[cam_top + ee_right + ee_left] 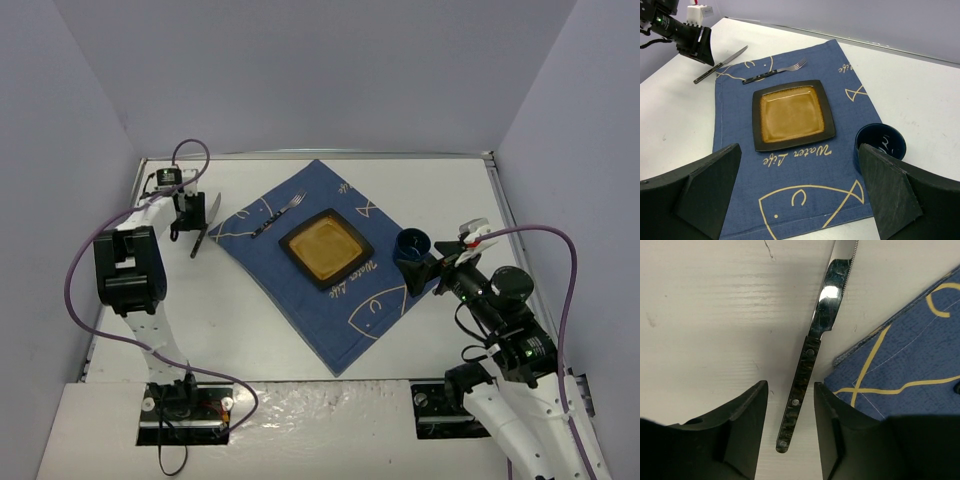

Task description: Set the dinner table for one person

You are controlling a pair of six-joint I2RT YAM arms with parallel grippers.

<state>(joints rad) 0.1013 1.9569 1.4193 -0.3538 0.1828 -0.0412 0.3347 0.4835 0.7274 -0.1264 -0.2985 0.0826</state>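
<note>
On the white dinner table (pixel 215 315) lies a blue fish-print cloth (pixel 345 320) with a square brown plate (pixel 325 248) in its middle and a fork (pixel 278 215) near its far corner. A dark-handled knife (pixel 810 360) lies on the bare table just off the cloth's left edge. My left gripper (pixel 790 387) is low over the knife's handle, one jaw on each side with a gap on both, open. A dark blue cup (pixel 881 142) stands at the cloth's right edge. My right gripper (pixel 799 150) hangs wide open above the cloth, with nothing in it.
Grey walls close in the table on the left, the back and the right. The left arm's cable (pixel 80 270) loops over the table's left side. The table's metal rim (pixel 320 156) runs along the far edge.
</note>
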